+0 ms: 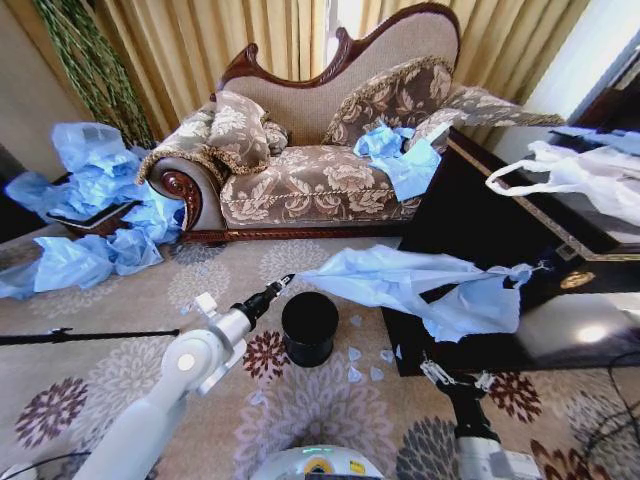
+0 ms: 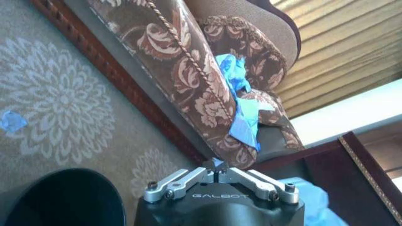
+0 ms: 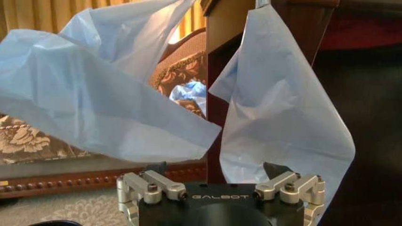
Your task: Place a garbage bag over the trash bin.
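Note:
The black trash bin (image 1: pixel 309 327) stands open-topped on the carpet, and its rim also shows in the left wrist view (image 2: pixel 63 197). The light-blue garbage bag (image 1: pixel 400 280) is stretched in the air above and to the right of the bin. My left gripper (image 1: pixel 288 279) is shut on the bag's left tip, and a sliver of blue shows at its closed fingertips (image 2: pixel 215 170). The bag's right end hangs at the dark table's edge (image 1: pixel 520 275). My right gripper (image 1: pixel 455 378) sits below the bag, open, and the bag (image 3: pixel 283 122) droops just in front of its spread fingers (image 3: pixel 217 169).
A patterned sofa (image 1: pixel 320 190) stands behind the bin with blue bags (image 1: pixel 400 160) on its seat. More blue bags (image 1: pixel 90 200) pile at the left. A dark table (image 1: pixel 470 220) at the right carries a white handled bag (image 1: pixel 570 175). Blue scraps (image 1: pixel 365 365) dot the carpet.

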Available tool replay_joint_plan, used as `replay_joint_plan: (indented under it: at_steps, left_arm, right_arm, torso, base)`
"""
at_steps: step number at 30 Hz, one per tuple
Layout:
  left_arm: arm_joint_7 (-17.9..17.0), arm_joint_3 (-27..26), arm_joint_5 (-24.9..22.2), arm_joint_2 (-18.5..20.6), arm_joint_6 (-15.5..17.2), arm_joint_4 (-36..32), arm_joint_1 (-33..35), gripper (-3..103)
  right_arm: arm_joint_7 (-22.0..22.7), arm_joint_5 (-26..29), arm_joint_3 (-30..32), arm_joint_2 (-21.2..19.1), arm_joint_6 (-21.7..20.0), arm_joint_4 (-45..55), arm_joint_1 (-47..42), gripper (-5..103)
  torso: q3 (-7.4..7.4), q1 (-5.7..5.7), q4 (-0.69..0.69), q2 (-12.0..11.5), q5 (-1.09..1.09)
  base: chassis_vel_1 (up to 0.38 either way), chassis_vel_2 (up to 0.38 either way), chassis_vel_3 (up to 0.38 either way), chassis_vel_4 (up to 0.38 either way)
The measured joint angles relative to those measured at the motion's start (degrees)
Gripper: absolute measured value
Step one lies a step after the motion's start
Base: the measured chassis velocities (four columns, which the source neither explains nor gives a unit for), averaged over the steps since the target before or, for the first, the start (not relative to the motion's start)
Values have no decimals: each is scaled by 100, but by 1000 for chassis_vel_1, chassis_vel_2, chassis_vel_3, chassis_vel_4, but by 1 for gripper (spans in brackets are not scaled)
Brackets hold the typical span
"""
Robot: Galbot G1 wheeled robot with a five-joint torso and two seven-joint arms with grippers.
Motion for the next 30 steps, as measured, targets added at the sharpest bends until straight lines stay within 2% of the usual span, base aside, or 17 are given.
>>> replay_joint_plan:
  at_steps: [21,25,26,30]
  left_arm:
    - [24,-637,-125,137,-19,-20,386,0]
    - [26,-665,-118,248,-19,7,557,0]
    - [26,-665,-118,248,-19,7,557,0]
    - [3,-501,-85,271,-19,27,573,0]
  right_arm:
    - [-31,47,-162,-65,-12,-230,87,100]
    - [-78,642,-705,-106,-301,-439,168,100]
    - [-78,642,-705,-106,-301,-439,168,100]
    - [-9,1488,-1389,-288,-870,-592,492,100]
  torso:
    - [0,0,0,0,0]
    - [0,0,0,0,0]
    - [0,0,0,0,0]
    - [0,0,0,0,0]
  base:
    - [0,0,0,0]
    - [0,0,0,0]
    - [0,0,0,0]
    - [0,0,0,0]
